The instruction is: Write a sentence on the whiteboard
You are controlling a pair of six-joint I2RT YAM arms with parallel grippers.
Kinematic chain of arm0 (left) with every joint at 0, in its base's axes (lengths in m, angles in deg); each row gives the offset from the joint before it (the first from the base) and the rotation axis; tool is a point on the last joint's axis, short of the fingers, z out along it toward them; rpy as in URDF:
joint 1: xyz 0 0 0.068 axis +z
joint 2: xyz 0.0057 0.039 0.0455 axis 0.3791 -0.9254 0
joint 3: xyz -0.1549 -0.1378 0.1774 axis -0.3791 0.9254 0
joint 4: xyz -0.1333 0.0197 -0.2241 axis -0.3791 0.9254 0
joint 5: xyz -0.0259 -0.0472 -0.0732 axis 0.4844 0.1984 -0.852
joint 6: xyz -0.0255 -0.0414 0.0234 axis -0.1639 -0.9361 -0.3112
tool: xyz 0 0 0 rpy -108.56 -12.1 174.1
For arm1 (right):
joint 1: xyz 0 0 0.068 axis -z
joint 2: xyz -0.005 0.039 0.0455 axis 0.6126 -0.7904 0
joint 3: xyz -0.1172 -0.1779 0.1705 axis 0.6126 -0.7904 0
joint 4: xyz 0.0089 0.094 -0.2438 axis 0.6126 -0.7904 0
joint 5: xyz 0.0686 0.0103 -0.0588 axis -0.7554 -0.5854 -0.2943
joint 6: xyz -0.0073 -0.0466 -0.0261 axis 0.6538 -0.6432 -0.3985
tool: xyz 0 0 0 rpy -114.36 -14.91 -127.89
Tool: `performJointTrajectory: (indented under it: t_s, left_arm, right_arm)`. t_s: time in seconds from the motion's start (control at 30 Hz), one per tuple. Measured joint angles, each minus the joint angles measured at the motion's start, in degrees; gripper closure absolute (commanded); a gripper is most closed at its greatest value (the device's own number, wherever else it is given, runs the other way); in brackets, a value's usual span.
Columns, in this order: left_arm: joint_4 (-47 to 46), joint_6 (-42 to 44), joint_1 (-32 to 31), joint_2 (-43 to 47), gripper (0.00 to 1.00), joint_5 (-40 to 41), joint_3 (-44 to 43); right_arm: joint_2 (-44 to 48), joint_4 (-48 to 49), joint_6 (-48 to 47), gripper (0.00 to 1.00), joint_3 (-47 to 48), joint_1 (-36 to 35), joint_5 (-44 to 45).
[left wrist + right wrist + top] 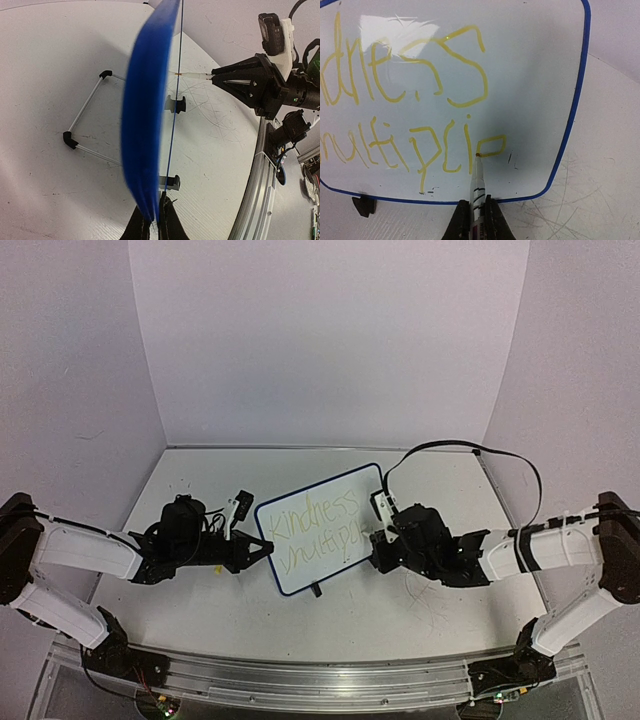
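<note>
The whiteboard (300, 570) stands tilted at the table's middle, blue-framed on black wire feet (85, 125). The sentence (318, 525) runs in two yellow-green slanted lines; the right wrist view shows "dness" above "multiplie" (405, 90). My left gripper (262, 548) is shut on the board's left edge, seen edge-on as a blue blur (147, 110) rising from the fingers (156, 212). My right gripper (476, 205) is shut on a marker (477, 182). Its tip touches the board (535, 75) at the lower left of the last letter's loop.
The tabletop (430, 605) is white with grey scratches. White backdrop walls close the back and both sides. An aluminium rail (300, 680) runs along the near edge. A black cable (480, 450) loops above my right arm.
</note>
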Motion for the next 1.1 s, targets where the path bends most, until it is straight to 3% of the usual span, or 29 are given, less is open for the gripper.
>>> performJointTrajectory:
  t_s: [0.5,1.1]
  left_arm:
    - [-0.02,0.07,0.0,0.0,1.0,-0.07,-0.02]
    - [-0.02,0.09,0.0,0.0,1.0,-0.07,-0.02]
  right_arm:
    - [0.75,-1.26,0.53,1.0,-1.46,0.04,5.28]
    - [3.11,0.56,-0.94,1.0,-0.74,3.72,3.34]
